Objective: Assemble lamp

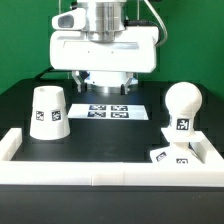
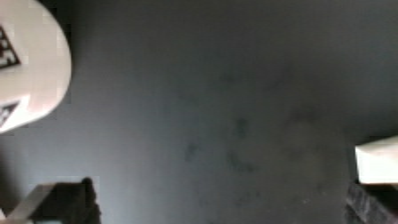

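The white rail fronts the black counter; behind it the shade stands well apart from bulb on base (opposite side). Raised gripper: jaws open

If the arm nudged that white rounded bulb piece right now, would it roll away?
The white rounded bulb piece probably tips easily: a ball-like top over a narrower tagged stem. Once down, it would likely roll. It looks like stiff, smooth plastic, perhaps slippery.
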{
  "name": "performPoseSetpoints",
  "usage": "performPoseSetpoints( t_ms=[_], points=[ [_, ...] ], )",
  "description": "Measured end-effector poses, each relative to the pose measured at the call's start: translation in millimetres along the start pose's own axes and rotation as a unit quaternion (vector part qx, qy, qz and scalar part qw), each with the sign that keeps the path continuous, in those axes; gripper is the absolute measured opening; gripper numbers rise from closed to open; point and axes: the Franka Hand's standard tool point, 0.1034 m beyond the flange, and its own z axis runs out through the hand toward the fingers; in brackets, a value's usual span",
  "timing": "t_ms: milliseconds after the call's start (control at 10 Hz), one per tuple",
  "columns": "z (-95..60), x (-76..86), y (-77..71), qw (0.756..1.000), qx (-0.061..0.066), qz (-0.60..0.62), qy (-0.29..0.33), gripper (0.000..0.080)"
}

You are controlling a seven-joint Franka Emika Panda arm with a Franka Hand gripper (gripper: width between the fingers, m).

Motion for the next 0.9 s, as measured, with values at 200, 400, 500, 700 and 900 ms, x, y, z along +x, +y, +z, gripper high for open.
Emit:
performPoseSetpoints(
  t_ms=[200, 400, 500, 700, 900],
  points=[
    [0.8, -0.7, -0.5, 1.0, 0.0, -0.001, -0.001, 0.0698],
    [3.9, -5.6, 13.2, 0.999, -0.003, -0.037, -0.003, 0.0698],
    [-0.3, -10.6, 32.9, 0.999, -0.004, -0.046, -0.003, 0.0698],
    [-7.7, -16.7, 53.9, 0.999, -0.004, -0.042, -0.001, 0.0698],
    [-10.8, -18.3, 66.8, 0.999, -0.004, -0.051, 0.001, 0.0698]
  ],
)
